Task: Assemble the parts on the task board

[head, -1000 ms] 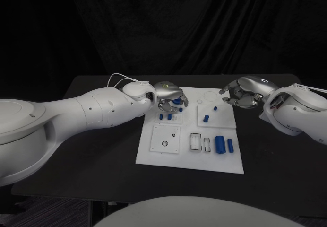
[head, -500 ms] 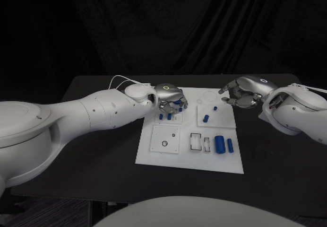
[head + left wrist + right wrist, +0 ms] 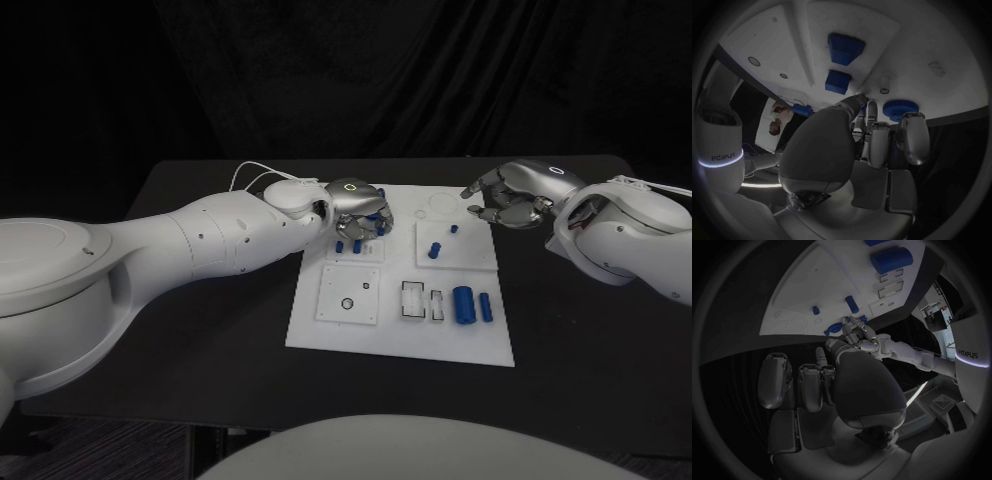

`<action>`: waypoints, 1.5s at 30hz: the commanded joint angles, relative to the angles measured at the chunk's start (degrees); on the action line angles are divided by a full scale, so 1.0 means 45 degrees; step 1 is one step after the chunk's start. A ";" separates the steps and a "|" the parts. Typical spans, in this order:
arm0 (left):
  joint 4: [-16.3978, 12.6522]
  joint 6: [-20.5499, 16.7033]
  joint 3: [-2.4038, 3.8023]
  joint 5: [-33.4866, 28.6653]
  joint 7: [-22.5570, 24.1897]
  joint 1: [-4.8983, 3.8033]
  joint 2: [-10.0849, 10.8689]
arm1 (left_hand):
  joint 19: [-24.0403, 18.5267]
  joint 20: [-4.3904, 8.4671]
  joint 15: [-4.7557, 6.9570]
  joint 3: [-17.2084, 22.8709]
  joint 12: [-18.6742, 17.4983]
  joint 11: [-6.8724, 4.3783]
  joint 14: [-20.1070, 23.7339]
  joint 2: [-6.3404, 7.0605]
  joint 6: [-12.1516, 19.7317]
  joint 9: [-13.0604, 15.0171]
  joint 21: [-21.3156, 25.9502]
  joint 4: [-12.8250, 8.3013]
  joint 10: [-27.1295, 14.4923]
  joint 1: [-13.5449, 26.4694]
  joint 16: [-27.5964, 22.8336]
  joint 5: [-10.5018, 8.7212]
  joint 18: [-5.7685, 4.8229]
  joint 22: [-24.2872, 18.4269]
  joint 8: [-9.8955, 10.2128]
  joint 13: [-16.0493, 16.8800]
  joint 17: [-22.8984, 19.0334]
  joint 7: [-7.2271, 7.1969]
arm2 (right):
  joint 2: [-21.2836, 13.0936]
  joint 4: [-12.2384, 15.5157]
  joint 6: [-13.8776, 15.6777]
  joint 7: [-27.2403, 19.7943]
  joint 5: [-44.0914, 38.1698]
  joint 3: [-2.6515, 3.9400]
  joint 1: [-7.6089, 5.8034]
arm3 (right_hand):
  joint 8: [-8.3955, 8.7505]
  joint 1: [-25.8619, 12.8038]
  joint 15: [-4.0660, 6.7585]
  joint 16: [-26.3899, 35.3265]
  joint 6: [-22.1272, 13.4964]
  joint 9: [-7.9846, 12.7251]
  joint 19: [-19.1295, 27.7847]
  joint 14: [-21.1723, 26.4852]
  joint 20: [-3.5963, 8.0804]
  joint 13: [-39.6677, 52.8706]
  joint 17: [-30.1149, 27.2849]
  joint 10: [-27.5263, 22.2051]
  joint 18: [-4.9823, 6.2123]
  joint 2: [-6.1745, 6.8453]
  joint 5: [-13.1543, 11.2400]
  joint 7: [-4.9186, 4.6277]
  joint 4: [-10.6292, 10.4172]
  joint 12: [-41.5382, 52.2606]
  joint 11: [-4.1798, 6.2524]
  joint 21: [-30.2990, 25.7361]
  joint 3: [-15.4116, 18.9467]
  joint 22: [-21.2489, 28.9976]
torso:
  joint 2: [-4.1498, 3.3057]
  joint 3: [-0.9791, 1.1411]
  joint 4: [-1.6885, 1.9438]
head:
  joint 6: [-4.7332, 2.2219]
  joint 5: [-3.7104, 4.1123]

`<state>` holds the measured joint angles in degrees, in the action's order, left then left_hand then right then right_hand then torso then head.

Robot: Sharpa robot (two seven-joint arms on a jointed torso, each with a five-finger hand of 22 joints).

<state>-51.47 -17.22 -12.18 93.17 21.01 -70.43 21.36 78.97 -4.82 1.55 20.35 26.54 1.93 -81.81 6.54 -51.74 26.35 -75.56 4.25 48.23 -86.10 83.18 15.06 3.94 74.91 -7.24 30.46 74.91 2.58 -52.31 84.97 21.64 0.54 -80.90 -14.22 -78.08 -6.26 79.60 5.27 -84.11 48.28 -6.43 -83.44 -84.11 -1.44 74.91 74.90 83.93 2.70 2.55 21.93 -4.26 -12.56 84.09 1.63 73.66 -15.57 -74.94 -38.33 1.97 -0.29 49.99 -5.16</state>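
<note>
The white task board (image 3: pixel 361 330) lies mid-table. My left hand (image 3: pixel 356 205) hovers low over its far left corner, fingers curled down, about to close on a small blue peg. In the left wrist view the thumb and fingertips (image 3: pixel 909 125) flank that peg, a toothed blue round part (image 3: pixel 895 109) lies at the board's edge, and two blue blocks (image 3: pixel 845 47) stand in the board beyond. My right hand (image 3: pixel 512 200) hangs over the far right corner, fingers curled in with nothing in them. From the right wrist view I see the left hand (image 3: pixel 857 337) across the board.
Two short blue pegs (image 3: pixel 348 245) stand in the left panel, and small blue pegs (image 3: pixel 436 249) in the right one. A large blue cylinder (image 3: pixel 464 303) and a thinner one (image 3: pixel 486 307) lie near the board's right edge. Black table (image 3: pixel 188 330) surrounds it.
My left hand has turned a little and shifted slightly over the board's far left corner. The right hand has hardly moved.
</note>
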 commanded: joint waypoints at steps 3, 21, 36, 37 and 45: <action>0.0008 -0.0240 0.0012 0.0064 0.0106 0.0033 -0.0035 | 0.0196 0.0080 0.0154 0.0023 0.0132 -0.0126 -0.0056 -0.0270 -0.0300 0.0126 -0.0149 -0.0119 0.0315 -0.0026 0.0062 0.0064 -0.0086 0.2325 -0.0190 0.0103 0.0098 0.0109 | 0.0035 -0.0036 0.0039 0.0202 -0.0021 0.0010 0.0029 | 0.0069 0.0027 -0.0099 0.0049 0.0058 0.0016 0.0003 -0.0855 -0.0036 0.1237 0.1194 0.0132 0.0182 -0.0007 0.0019 -0.0013 0.0013 -0.0058 -0.0067 -0.0025 -0.0017 -0.2307 | 0.0011 0.0003 0.0000 | 0.0003 -0.0012; -0.0250 -0.0818 0.0012 0.0063 0.0370 0.0039 0.0238 | 0.0308 0.0279 0.0340 -0.0036 0.0083 -0.0363 -0.0106 -0.0539 -0.1086 0.0389 -0.0243 -0.0311 0.1253 -0.0037 -0.0003 0.0105 -0.0118 0.2358 -0.0466 0.0035 -0.0030 0.0152 | 0.0045 -0.0081 0.0005 0.0232 -0.0021 0.0010 0.0031 | 0.0081 -0.0004 -0.0099 0.0076 0.0072 0.0034 0.0005 -0.0849 -0.0038 0.1205 0.1151 0.0117 0.0185 -0.0010 0.0023 -0.0014 0.0030 -0.0077 -0.0067 -0.0044 -0.0037 -0.2303 | 0.0005 -0.0001 0.0014 | 0.0003 -0.0001; -0.2093 -0.2156 0.0012 0.0062 0.0289 -0.0392 0.2193 | 0.0580 0.0340 0.0403 -0.0081 -0.0191 -0.0391 -0.0324 -0.0426 -0.1241 0.0404 -0.0558 -0.0384 0.1529 0.0044 0.0096 0.0192 -0.0195 0.2459 -0.0394 -0.0138 0.0169 0.0136 | -0.0170 -0.0023 -0.0021 0.0282 -0.0021 0.0010 0.0032 | 0.0081 -0.0004 -0.0099 0.0076 0.0072 0.0034 0.0005 -0.0849 -0.0038 0.1205 0.1151 0.0117 0.0185 -0.0010 0.0023 -0.0014 0.0030 -0.0077 -0.0067 -0.0044 -0.0037 -0.2303 | 0.0005 -0.0009 0.0018 | 0.0003 -0.0004; -0.2233 -0.2198 0.0012 0.0062 0.0266 -0.0441 0.2342 | 0.0589 0.0346 0.0412 -0.0082 -0.0220 -0.0407 -0.0334 -0.0418 -0.1254 0.0403 -0.0565 -0.0385 0.1556 0.0054 0.0094 0.0193 -0.0197 0.2461 -0.0385 -0.0157 0.0165 0.0124 | -0.0182 -0.0016 -0.0024 0.0281 -0.0021 0.0010 0.0032 | 0.0081 -0.0004 -0.0099 0.0076 0.0072 0.0034 0.0005 -0.0849 -0.0038 0.1205 0.1151 0.0117 0.0185 -0.0010 0.0023 -0.0014 0.0030 -0.0077 -0.0067 -0.0044 -0.0037 -0.2303 | 0.0002 -0.0009 0.0014 | 0.0003 0.0012; -0.3256 -0.2074 0.0006 0.0061 0.0056 -0.0658 0.3456 | 0.0564 0.0378 0.0434 -0.0046 -0.0634 -0.0415 -0.0342 -0.0391 -0.1377 0.0401 -0.0486 -0.0310 0.1581 0.0168 0.0037 0.0094 -0.0181 0.2436 -0.0310 -0.0399 0.0070 0.0116 | -0.0310 -0.0013 -0.0059 0.0292 -0.0021 0.0009 0.0032 | 0.0091 -0.0012 -0.0100 0.0078 0.0077 0.0048 0.0004 -0.0848 -0.0039 0.1190 0.1150 0.0109 0.0186 -0.0022 0.0025 -0.0016 0.0050 -0.0088 -0.0069 -0.0050 -0.0062 -0.2302 | 0.0021 0.0001 0.0079 | 0.0003 0.0066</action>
<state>-65.59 -25.94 -12.18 93.21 21.48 -73.22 36.81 81.22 -3.19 3.38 19.94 24.05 -0.09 -83.03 4.87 -57.35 28.12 -77.80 2.91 55.18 -85.84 83.42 15.73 3.95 74.90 -8.86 28.85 74.94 3.07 -53.60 84.86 21.48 0.68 -80.90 -14.22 -78.06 -6.03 79.60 5.27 -84.11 48.28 -6.26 -83.44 -84.11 -1.44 74.91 74.90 83.93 2.70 2.55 21.93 -4.26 -12.40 84.09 1.63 73.66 -15.74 -74.91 -38.28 1.93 -0.08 49.99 -4.90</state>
